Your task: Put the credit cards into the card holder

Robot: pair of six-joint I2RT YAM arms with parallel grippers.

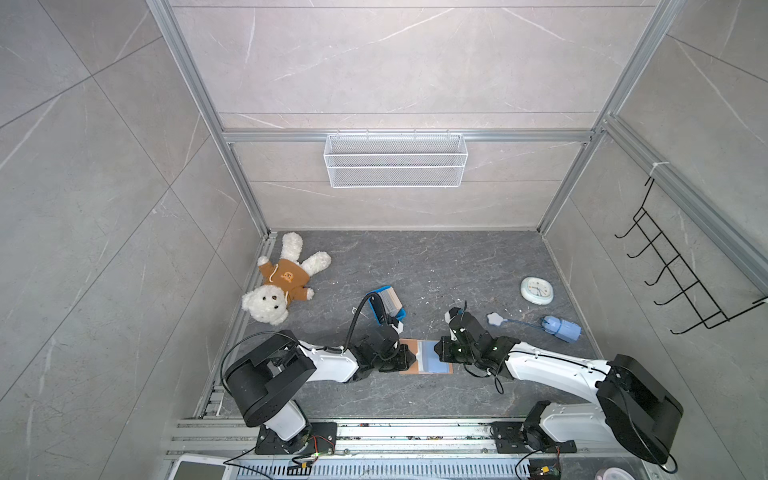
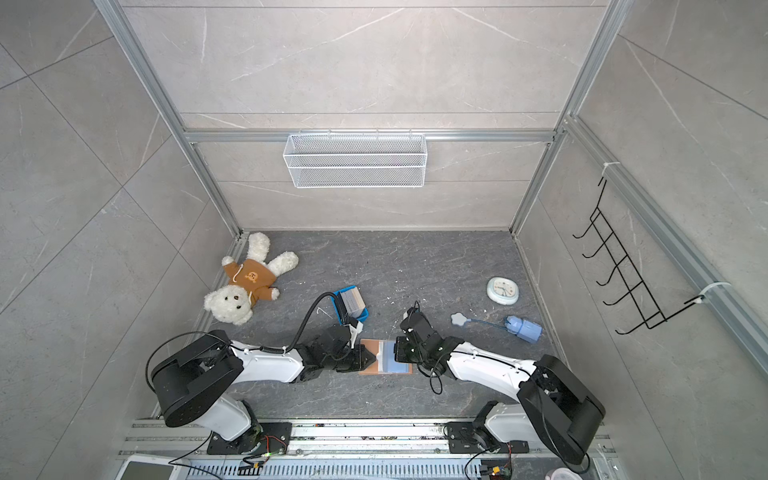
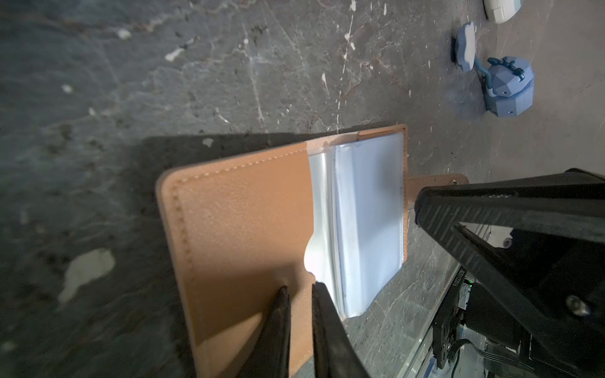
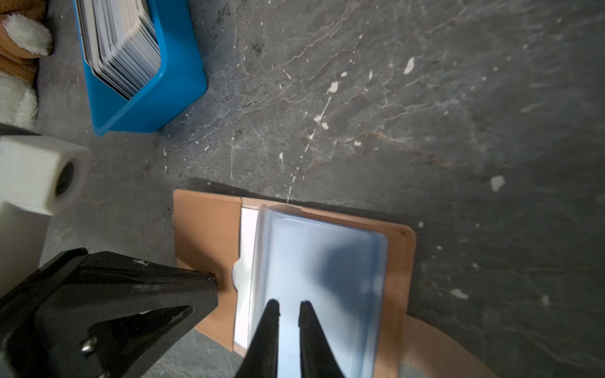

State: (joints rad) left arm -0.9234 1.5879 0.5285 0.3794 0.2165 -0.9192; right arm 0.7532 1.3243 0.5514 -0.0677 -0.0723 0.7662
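The tan card holder (image 1: 409, 353) (image 2: 368, 353) lies open on the dark table between both arms. Its clear bluish sleeves (image 4: 320, 255) (image 3: 366, 203) are fanned on one half. My left gripper (image 1: 405, 359) (image 3: 299, 287) presses its tips on the tan pocket flap (image 3: 245, 222), jaws a narrow gap apart with nothing between them. My right gripper (image 1: 438, 353) (image 4: 289, 302) rests on the top sleeve, jaws also slightly apart and empty. A white strip (image 4: 247, 235) shows under the pocket edge. The credit cards (image 4: 121, 42) (image 1: 389, 300) stand stacked in a blue tray (image 4: 176, 81).
A teddy bear (image 1: 282, 286) lies at the back left. A pale clock (image 1: 537, 291) and a blue toy (image 1: 559, 328) with a star-shaped piece (image 1: 495, 319) sit at the right. A wire basket (image 1: 395, 160) hangs on the back wall, and a black hook rack (image 1: 673, 270) hangs on the right wall.
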